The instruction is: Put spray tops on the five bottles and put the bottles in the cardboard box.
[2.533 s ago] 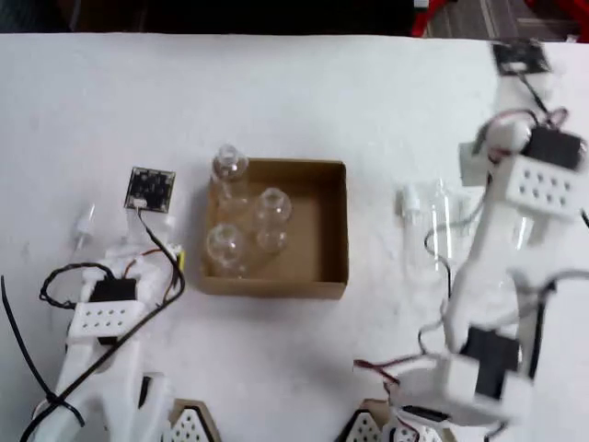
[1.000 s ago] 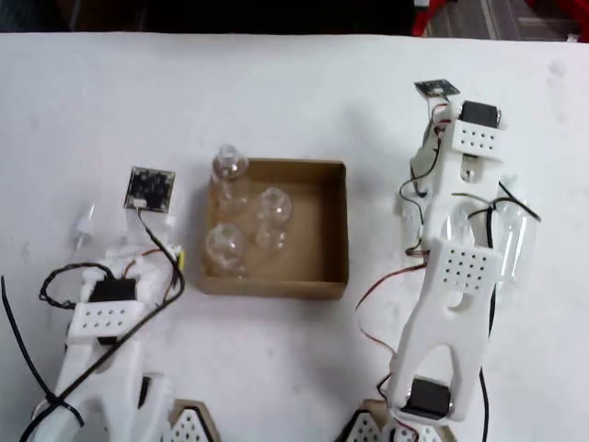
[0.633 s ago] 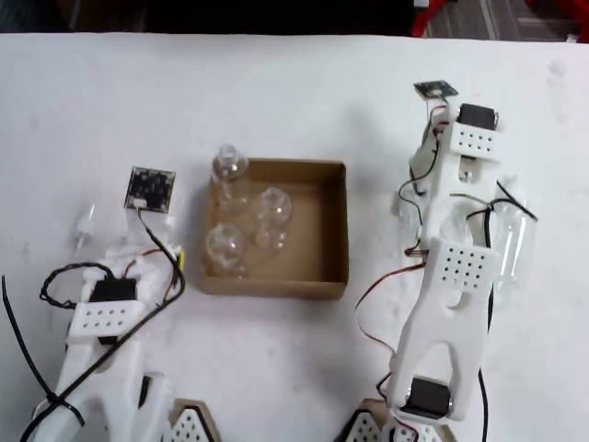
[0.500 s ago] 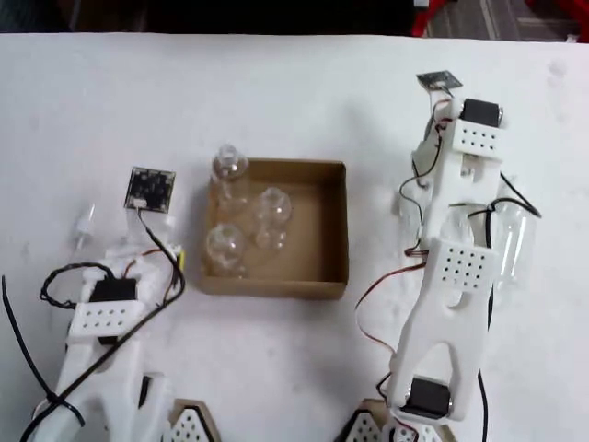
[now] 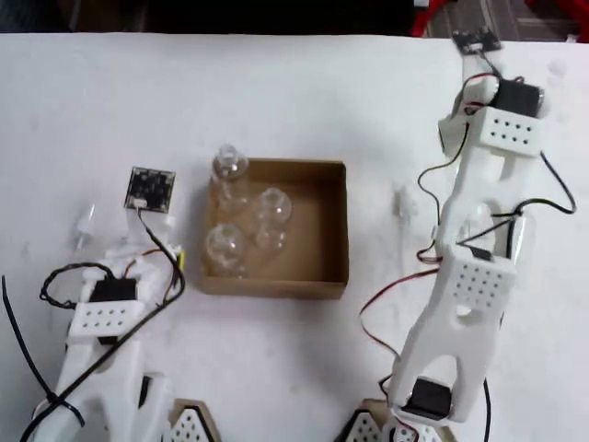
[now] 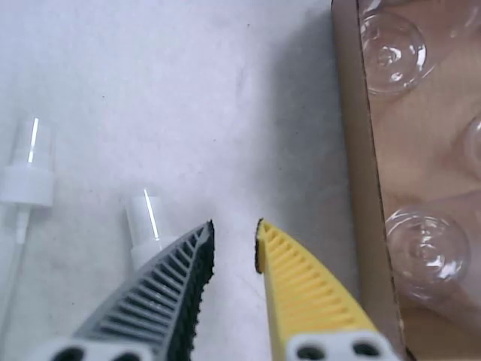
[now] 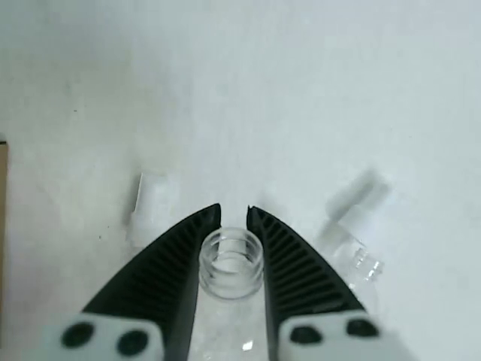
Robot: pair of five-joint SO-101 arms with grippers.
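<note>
In the right wrist view my right gripper [image 7: 234, 210] is shut on the neck of a clear, topless bottle [image 7: 231, 259]. A white spray top [image 7: 152, 197] lies on the table just beyond one finger. Another clear bottle [image 7: 352, 252] lies beyond the other finger. My left gripper [image 6: 234, 226] hovers slightly open over bare table, with nothing between its fingers. One spray top [image 6: 144, 224] lies beside its black finger and a second spray top [image 6: 28, 162] lies farther out. The cardboard box [image 5: 333, 226] at the table's middle holds three upright topless bottles [image 5: 271, 214].
The right arm [image 5: 504, 131] stretches over the table's right side toward the far edge, with its cables hanging beside it. A loose spray top [image 5: 402, 203] lies between that arm and the box. The left arm [image 5: 103, 318] sits at the near left.
The right arm has swung toward the far right of the table, away from the box, over the last second. The left arm and the box with its bottles have not moved.
</note>
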